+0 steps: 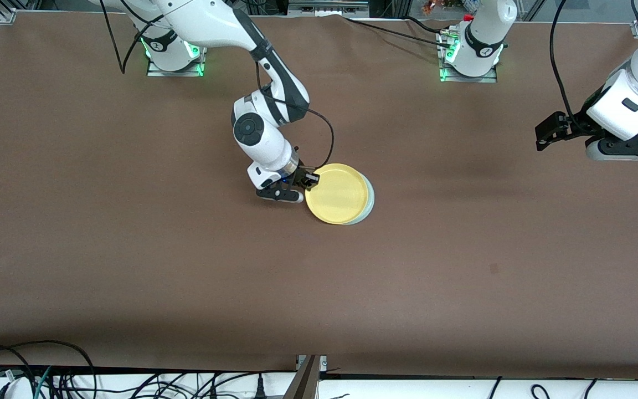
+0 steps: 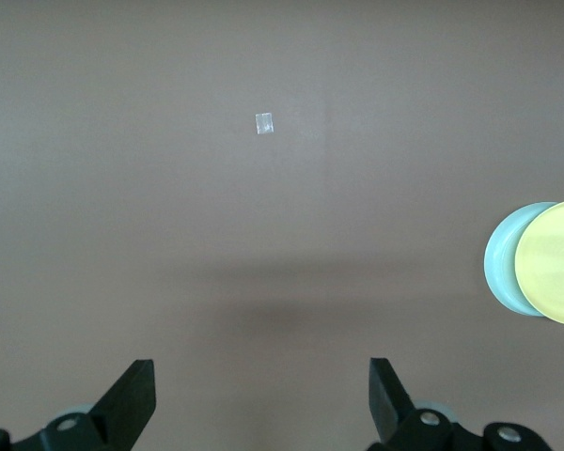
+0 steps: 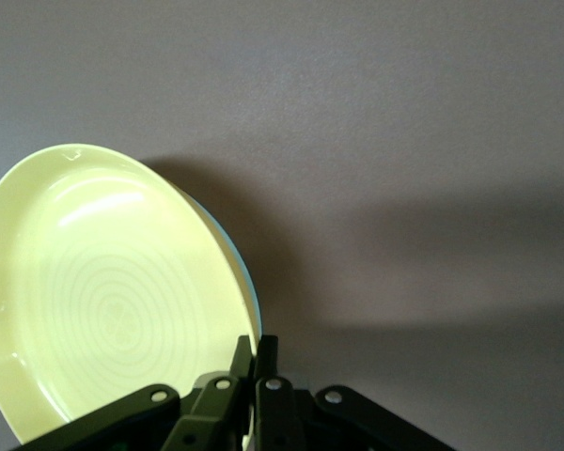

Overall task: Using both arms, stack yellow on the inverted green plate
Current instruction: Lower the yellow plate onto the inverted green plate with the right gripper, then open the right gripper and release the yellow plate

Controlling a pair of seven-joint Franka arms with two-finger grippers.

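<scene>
The yellow plate [image 1: 336, 193] lies rim up over the pale green plate [image 1: 370, 201] at mid-table. It covers nearly all of the green plate, leaving only a thin crescent toward the left arm's end. My right gripper [image 1: 308, 180] is shut on the yellow plate's rim on the side toward the right arm's end. In the right wrist view the gripper [image 3: 254, 352] pinches the yellow plate [image 3: 113, 301], and a green edge [image 3: 245, 272] shows under it. My left gripper [image 1: 626, 148] waits open and empty, raised near the left arm's end of the table. The left wrist view shows the gripper [image 2: 263, 395], the yellow plate [image 2: 555, 263] and the green plate [image 2: 501, 258].
A small pale tape mark [image 2: 264, 123] sits on the brown table [image 1: 130, 249]. The arm bases [image 1: 174, 52] stand along the edge farthest from the front camera. Cables [image 1: 47, 377] lie past the nearest edge.
</scene>
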